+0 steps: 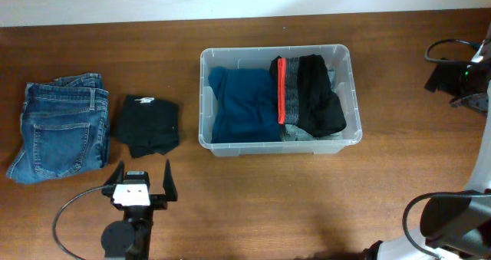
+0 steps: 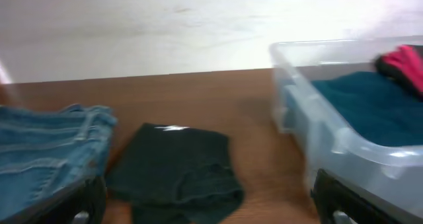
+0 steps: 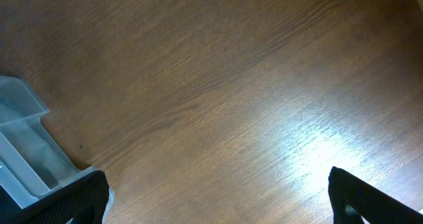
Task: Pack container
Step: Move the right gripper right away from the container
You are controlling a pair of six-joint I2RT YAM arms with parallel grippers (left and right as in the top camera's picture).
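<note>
Left end effector (image 1: 143, 170) and right end effector (image 3: 221, 197) gape empty; clear thick-rimmed container (image 1: 280, 147) holds folded clothes (image 1: 242, 106).

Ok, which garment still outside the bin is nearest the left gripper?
The black folded garment, right in front of the left gripper; the jeans lie farther to its left.

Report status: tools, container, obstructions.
Left tool open, empty. Right tool open, empty. Container part-packed: teal garment, black-and-red garment inside; jeans, black bundle outside, left. Nothing blocking.
</note>
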